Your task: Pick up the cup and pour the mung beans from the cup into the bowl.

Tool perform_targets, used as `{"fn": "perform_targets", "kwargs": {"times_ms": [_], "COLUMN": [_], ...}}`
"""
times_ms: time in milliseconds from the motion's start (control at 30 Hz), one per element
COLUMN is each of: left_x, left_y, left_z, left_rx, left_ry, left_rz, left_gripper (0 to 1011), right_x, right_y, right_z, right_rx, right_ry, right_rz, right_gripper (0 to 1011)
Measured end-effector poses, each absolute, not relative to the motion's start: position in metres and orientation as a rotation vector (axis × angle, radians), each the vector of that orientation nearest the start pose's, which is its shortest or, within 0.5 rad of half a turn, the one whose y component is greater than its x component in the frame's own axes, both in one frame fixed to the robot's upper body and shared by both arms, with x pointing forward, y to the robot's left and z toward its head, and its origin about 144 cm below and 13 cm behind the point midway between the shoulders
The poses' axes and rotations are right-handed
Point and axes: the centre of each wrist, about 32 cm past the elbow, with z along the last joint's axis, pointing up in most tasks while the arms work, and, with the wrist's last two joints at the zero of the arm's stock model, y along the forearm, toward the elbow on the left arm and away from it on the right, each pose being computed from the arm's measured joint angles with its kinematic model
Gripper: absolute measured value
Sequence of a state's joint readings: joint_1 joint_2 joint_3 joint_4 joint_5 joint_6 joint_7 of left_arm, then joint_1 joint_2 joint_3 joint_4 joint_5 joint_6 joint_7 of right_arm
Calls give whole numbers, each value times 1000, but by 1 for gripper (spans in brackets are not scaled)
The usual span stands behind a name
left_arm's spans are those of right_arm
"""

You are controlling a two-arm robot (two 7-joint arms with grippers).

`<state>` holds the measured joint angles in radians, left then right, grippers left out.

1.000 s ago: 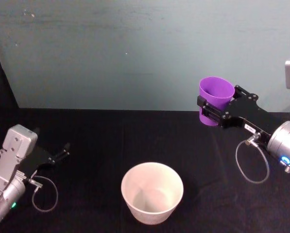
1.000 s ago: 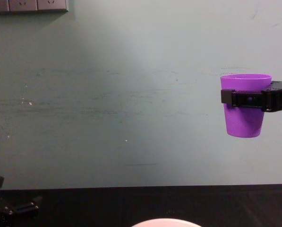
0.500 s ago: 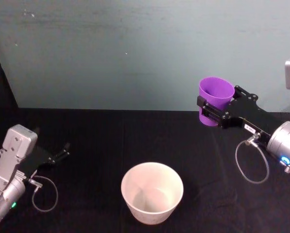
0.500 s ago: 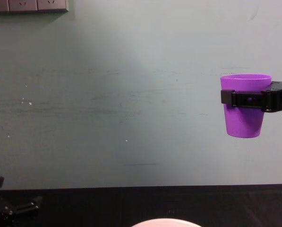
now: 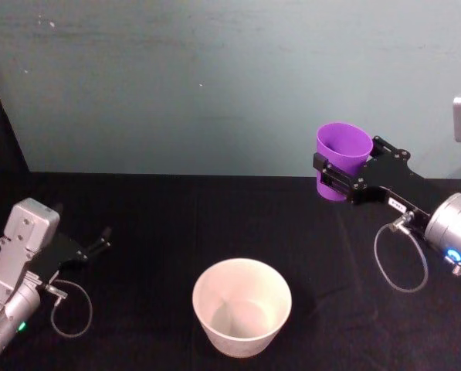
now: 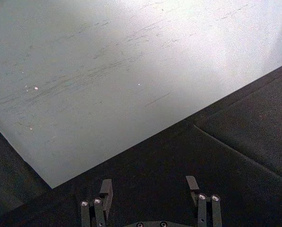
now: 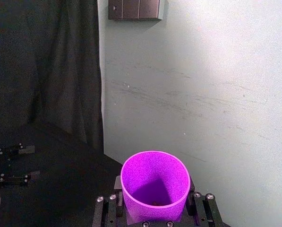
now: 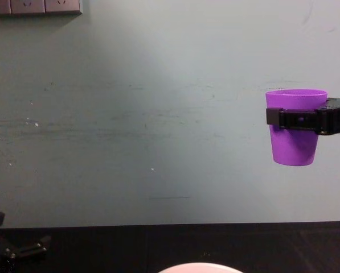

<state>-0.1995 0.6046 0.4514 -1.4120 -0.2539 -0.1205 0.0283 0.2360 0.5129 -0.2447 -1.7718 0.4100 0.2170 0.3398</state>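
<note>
Cup lifted, pour not yet begun.
The right gripper [image 5: 332, 179] clamps the upright cup [image 5: 344, 145] at mid-right of the head view, with the bowl [image 5: 242, 342] at lower centre. The next move likely calls for carrying the cup over the bowl, then tilting. The left gripper [image 5: 100, 243] is parked lower left, fingers apart.

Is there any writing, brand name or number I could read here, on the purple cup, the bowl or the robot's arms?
None can be read.
White label on the right gripper: too small to read.
Cup, held in that gripper: plain, no print.
Bowl: plain, no print.
Left gripper, parked low on the left: no markings visible.
</note>
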Motion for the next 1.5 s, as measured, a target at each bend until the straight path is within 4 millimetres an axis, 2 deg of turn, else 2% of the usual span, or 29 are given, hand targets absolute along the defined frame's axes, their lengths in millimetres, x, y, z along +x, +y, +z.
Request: {"fn": "perform_targets", "kwargs": {"times_ms": [1500], "left_x": [489], "left_y": [310], "left_z": [1140], "left_rx": [304], "left_ry": [-285], "left_rz": [1248], "left_gripper": [1003], "right_x": [494], "right_y": [-275], "right_z": [1276], "right_rx": [-69], "right_ry": [-162], "right_rz": [-946], "right_gripper": [733]}}
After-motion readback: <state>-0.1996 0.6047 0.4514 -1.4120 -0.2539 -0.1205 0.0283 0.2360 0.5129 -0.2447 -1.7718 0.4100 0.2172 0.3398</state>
